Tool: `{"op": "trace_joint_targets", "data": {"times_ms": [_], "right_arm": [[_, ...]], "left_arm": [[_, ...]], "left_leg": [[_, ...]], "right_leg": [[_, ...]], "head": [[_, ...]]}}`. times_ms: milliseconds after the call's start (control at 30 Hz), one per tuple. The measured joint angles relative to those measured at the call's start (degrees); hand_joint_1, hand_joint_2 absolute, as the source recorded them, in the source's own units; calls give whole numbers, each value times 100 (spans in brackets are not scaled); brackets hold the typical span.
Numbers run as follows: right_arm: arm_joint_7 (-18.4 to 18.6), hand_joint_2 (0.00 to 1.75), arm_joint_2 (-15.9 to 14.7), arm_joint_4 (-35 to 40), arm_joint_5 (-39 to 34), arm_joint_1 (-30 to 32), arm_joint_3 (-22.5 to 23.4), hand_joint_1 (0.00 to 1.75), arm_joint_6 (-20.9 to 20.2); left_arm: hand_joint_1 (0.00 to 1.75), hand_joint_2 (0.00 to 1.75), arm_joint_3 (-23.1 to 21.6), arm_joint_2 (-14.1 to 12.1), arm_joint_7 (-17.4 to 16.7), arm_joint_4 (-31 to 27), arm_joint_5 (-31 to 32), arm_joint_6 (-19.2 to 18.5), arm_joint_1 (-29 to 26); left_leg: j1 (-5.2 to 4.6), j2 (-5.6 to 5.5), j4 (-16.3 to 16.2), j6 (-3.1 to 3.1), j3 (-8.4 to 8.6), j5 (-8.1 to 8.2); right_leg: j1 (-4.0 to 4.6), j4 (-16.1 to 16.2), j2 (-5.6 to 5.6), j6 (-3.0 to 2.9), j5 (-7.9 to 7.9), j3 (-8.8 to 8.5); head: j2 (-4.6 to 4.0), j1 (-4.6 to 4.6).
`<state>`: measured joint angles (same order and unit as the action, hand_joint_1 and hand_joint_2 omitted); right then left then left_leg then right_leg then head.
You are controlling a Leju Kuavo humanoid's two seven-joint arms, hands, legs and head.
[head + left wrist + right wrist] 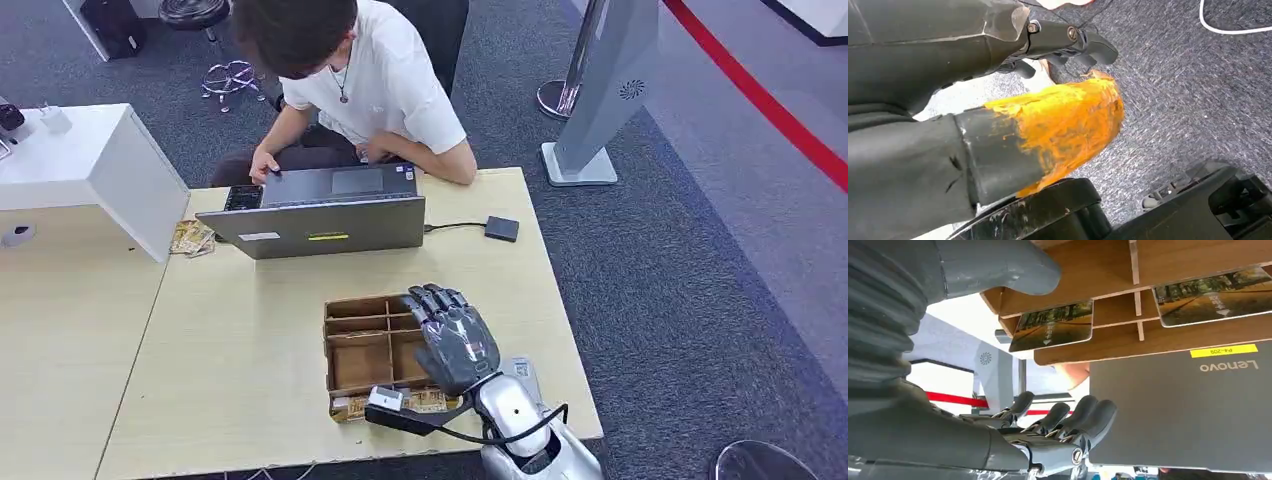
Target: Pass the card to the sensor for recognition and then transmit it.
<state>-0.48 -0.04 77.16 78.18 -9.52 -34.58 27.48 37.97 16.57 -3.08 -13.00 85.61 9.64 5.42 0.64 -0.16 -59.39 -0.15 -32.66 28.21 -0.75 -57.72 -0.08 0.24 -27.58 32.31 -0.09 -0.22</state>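
Card lies in wooden tray compartment, just beyond right hand fingers, untouched. Fingers apart, holding nothing. Step: reach for pick-up. Next: lower, pinch card edge, then carry to sensor, probably small box past laptop. Left hand hangs over floor, seemingly empty.

Right hand: right part of wooden tray is covered by it; contents beneath not seen.
Cards in tray: print too small to be read.
Person: head cut off by top edge in head view.
Laptop: screen side is turned away, not seen.
Left hand: fingertips are in view above an orange-smeared thumb; grip can't be told.
Stool: cut off at top edge.
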Motion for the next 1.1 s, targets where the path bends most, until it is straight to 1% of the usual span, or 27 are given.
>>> {"op": "trace_joint_targets", "data": {"times_ms": [67, 167, 367, 400, 467, 500, 567, 667, 700, 833, 1033, 1067, 1100], "right_arm": [[20, 175, 0, -18, 11, -1, 9, 59, 0], [31, 175, 0, -50, 13, -5, 35, 59, 0], [50, 175, 0, -107, 13, -7, 158, 68, 0], [50, 175, 0, -109, 13, -7, 168, 75, 0], [50, 175, 0, -123, 13, -7, 195, 82, 0], [50, 175, 0, -129, 13, -7, 206, 79, -2], [50, 175, 0, -140, 13, -7, 223, 80, -2], [50, 175, 0, -149, 13, -7, 251, 89, -2], [50, 175, 0, -149, 13, -7, 262, 86, -2], [50, 175, 0, -149, 13, -7, 289, 89, 0], [48, 175, 0, -149, 15, -7, 317, 87, -5], [48, 175, 0, -149, 15, -7, 324, 91, -5], [48, 175, 0, -149, 15, -7, 326, 89, -5]], "left_arm": [[0, 0, -4, -2, -4, 0, 2, -2, 0], [0, 0, -24, 0, -7, 0, 4, -13, 0], [0, 0, -68, 0, 2, 0, 11, -20, 0], [0, 0, -70, 0, 2, 0, 11, -20, 0], [0, 0, -77, 0, -15, 0, 11, -20, 0], [0, 0, -79, 0, -37, 0, 11, -20, 0], [0, 0, -81, -2, -44, 0, 11, -20, 0], [0, 0, -85, 0, -37, 0, 18, -22, 0], [0, 0, -85, 0, -28, 0, 20, -28, 0], [0, 0, -90, 2, 2, 0, 26, -35, 0], [0, 0, -92, 7, -9, 0, 26, -35, 0], [0, 0, -92, 7, -20, 0, 26, -35, 0], [0, 0, -92, 7, -35, 0, 26, -35, 0]], "left_leg": [[0, 0, 0, 0, 0, 0], [0, 0, 0, 0, 0, 0], [0, 0, 0, 0, 0, 0], [0, 0, 0, 0, 0, 0], [0, 0, 0, 0, 0, 0], [0, 0, 0, 0, 0, 0], [0, 0, 0, 0, 0, 0], [0, 0, 0, 0, 0, 0], [0, 0, 0, 0, 0, 0], [0, 0, 0, 0, 0, 0], [0, 0, -1, 0, 0, 0], [0, 0, 0, 0, 0, 0], [0, 0, -1, 0, 0, 0]], "right_leg": [[0, 0, 0, 0, 0, 0], [0, 0, 0, 0, 0, 0], [0, 0, 0, 0, 0, 0], [0, 0, 0, 0, 0, 0], [0, 0, 0, 0, 0, 0], [0, 0, 0, 0, 0, 0], [0, 0, 0, 0, 0, 0], [0, 0, 0, 0, 0, 0], [0, 0, 0, 0, 0, 0], [0, 0, 0, 0, 0, 0], [0, 0, 0, 0, 0, 0], [0, 0, 0, 0, 0, 0], [0, 0, 0, 0, 0, 0]], "head": [[0, 0], [0, 0], [0, 0], [0, 0], [0, 0], [0, 0], [0, 0], [0, 0], [0, 0], [0, 0], [0, 0], [0, 0], [0, 0]]}}
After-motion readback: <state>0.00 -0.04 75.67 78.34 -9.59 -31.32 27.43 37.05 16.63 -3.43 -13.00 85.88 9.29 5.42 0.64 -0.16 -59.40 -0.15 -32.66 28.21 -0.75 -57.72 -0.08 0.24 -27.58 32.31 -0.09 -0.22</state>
